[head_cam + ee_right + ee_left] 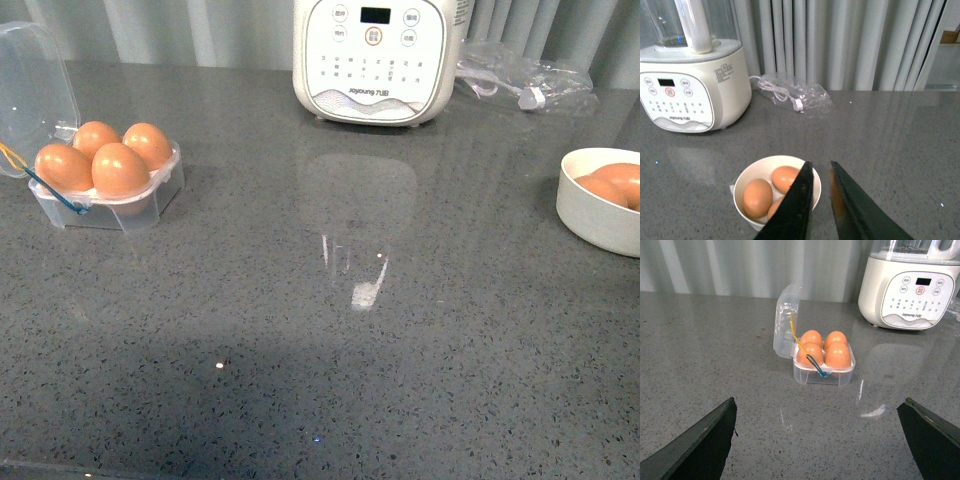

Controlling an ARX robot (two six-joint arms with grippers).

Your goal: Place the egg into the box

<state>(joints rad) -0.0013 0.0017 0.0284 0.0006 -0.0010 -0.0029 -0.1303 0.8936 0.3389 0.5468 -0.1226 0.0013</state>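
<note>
The white bowl (pixel 598 215) at the bench's right edge runs out of the front view, its eggs (pixel 612 186) partly hidden. In the right wrist view a dark finger (pixel 792 207) covers part of the bowl. The box lid (pixel 30 85) is cropped too.

A grey speckled surface (pixel 300 330) carries everything. At its far edge, near the middle, stands a white kitchen appliance (pixel 372 58) with a button panel and a small dark display; its clear jug shows in the right wrist view. Just right of it lies a crumpled clear plastic bag (pixel 520 78) holding a white cable. At the right edge sits a round white bowl (pixel 592 215). Pale pleated curtains (pixel 840 40) hang behind.
</note>
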